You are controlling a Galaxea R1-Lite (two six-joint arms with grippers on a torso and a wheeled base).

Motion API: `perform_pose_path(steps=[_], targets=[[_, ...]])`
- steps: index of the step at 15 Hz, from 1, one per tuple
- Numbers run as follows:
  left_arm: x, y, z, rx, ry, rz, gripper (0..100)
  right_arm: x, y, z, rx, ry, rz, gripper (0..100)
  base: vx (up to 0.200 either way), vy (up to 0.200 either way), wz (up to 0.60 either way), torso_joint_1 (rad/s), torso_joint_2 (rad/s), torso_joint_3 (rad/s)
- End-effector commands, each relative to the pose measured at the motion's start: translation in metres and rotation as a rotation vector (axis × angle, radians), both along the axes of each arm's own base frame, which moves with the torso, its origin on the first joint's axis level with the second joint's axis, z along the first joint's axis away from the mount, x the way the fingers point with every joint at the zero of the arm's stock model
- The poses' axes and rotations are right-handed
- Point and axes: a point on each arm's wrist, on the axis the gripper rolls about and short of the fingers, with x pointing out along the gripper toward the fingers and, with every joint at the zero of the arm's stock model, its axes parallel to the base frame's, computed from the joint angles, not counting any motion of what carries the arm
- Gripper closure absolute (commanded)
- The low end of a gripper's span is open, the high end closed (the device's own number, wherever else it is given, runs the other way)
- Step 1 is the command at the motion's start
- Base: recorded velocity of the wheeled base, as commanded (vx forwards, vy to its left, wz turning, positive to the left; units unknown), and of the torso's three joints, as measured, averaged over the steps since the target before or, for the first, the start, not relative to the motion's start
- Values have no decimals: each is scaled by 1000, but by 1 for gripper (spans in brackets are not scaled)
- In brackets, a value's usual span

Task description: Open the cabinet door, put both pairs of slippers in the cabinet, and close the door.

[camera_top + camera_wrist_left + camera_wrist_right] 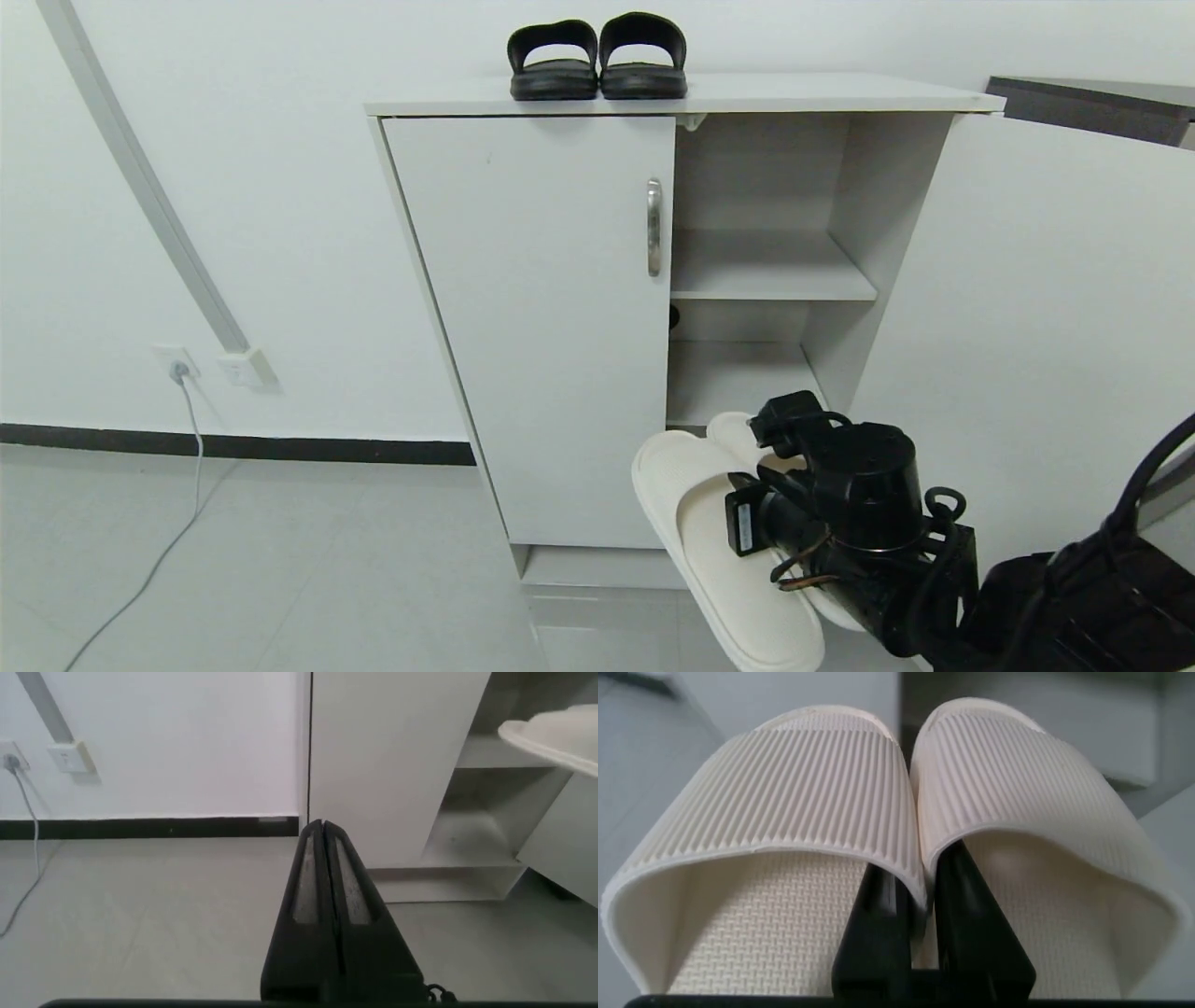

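Holding the white slippers [695, 509] in the right jaws, shut tight on the two inner edges pressed side by side, so both shoes come along in one grab. Kept up off the floor, just in front of the open half of the cabinet [794, 93], near the lower shelf [738, 378], most likely to go in there next. Right door [1046, 327] swung wide to make room; left door [541, 327] shut, with its handle [653, 229] at the inner edge. Left jaws shut on nothing, low over the floor, out of the way. Black slippers [597, 61] waiting side by side on top of the cabinet, not yet put away. Counting up: two pairs, so four slippers; two doors; one handle; two shelves in the open half.
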Motion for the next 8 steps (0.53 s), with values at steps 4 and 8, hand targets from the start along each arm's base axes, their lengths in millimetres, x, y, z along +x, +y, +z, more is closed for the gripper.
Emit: perform_pose_path(steps=[4,8], targets=[[0,0,0,-12,3,3,100,31,35,-7,6,-77,-222,100,0,0,0,0,0,0],[0,0,0,-12,3,3,100,34,37,-1,14,-101,-293,100,0,-50,0,1,1,1]])
